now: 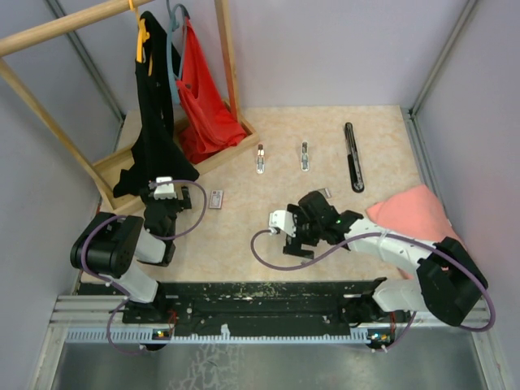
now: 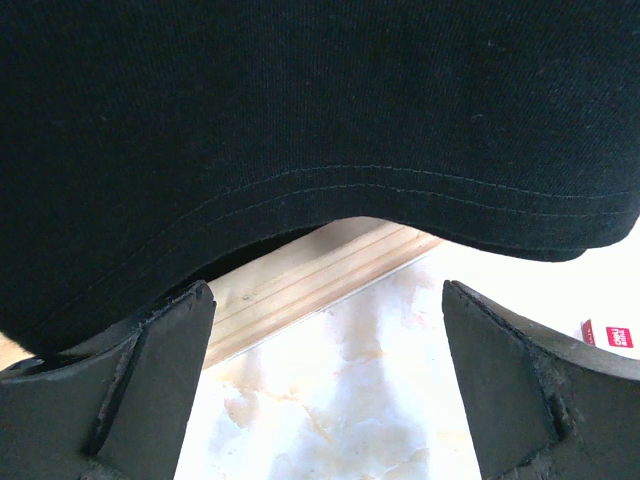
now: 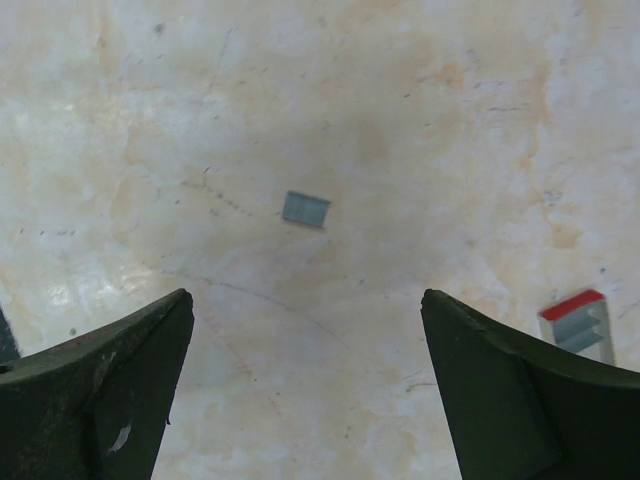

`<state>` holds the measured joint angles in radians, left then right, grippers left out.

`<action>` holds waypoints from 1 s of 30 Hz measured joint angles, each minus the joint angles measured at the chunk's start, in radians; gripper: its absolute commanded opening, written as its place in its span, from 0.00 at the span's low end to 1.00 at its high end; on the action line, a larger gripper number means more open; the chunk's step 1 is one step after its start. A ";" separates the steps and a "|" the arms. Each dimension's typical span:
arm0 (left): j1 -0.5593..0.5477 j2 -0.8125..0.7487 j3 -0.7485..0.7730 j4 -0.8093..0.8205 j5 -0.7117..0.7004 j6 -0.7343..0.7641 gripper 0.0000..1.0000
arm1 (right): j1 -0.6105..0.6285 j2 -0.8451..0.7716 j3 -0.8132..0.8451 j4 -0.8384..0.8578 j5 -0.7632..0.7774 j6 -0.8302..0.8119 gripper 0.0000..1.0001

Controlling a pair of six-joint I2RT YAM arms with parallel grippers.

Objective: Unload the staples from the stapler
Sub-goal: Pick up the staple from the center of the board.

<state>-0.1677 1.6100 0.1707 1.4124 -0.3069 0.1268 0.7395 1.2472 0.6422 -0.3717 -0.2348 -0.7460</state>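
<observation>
**One Staple Strip Loose on the Table, Both Grippers Wide and Empty**

The table (image 1: 325, 260) carries a wooden rack (image 1: 106, 166) at its far left. One black garment (image 1: 153, 97) and one red garment (image 1: 199, 97) hang on it. One pink cloth (image 1: 410, 215) lies at the right edge.

Of the two arms, the left gripper (image 2: 325, 295) points at the black hem with its fingers spread wide, holding nothing. The right gripper (image 3: 305, 300) hangs over bare table, its fingers equally wide and empty.

The one stapler (image 1: 353, 157) lies far right, lengthwise, well apart from both grippers. It looks stiff, light and smooth, so probably slippery. A pinch across its narrow body near mid-length seems safest.

Two silvery clips (image 1: 261, 158) lie side by side left of the stapler. One small red-and-white box (image 1: 216, 199) sits near the left gripper. The right wrist view shows another red-and-white piece (image 3: 578, 325), and I cannot tell whether it is a second box.

One short strip of staples (image 3: 305, 208) lies flat beneath the right gripper, between its fingers, touching neither. It is likely featherlight, thin and brittle, and apt to crumble. I would pinch it gently by its long edges.
</observation>
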 measured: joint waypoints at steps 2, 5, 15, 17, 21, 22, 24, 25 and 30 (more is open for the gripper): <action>0.000 0.000 0.000 0.000 0.000 0.000 1.00 | 0.000 0.002 0.017 0.028 0.020 0.034 0.96; 0.000 0.000 0.000 0.000 0.000 0.000 1.00 | 0.000 0.020 0.048 0.055 0.049 0.070 0.96; 0.000 0.000 0.000 0.000 0.000 0.000 1.00 | 0.000 0.110 0.123 0.126 0.088 0.104 0.97; 0.000 0.000 0.000 0.000 0.000 0.000 1.00 | 0.000 0.129 0.123 0.145 0.089 0.103 0.97; 0.000 0.000 0.000 0.000 0.000 0.000 1.00 | 0.000 0.153 0.122 0.171 0.105 0.092 0.97; 0.000 0.000 0.000 0.000 0.000 0.000 1.00 | 0.000 0.156 0.122 0.174 0.111 0.092 0.97; 0.000 0.000 0.000 0.000 0.000 0.000 1.00 | 0.000 0.161 0.122 0.179 0.119 0.092 0.97; 0.000 0.000 0.000 0.000 0.000 0.000 1.00 | 0.000 0.164 0.122 0.182 0.123 0.091 0.97; 0.000 0.000 0.000 0.000 0.000 0.000 1.00 | 0.000 0.177 0.119 0.193 0.137 0.089 0.97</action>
<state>-0.1677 1.6100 0.1707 1.4124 -0.3065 0.1268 0.7395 1.4239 0.7609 -0.1787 -0.0982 -0.6567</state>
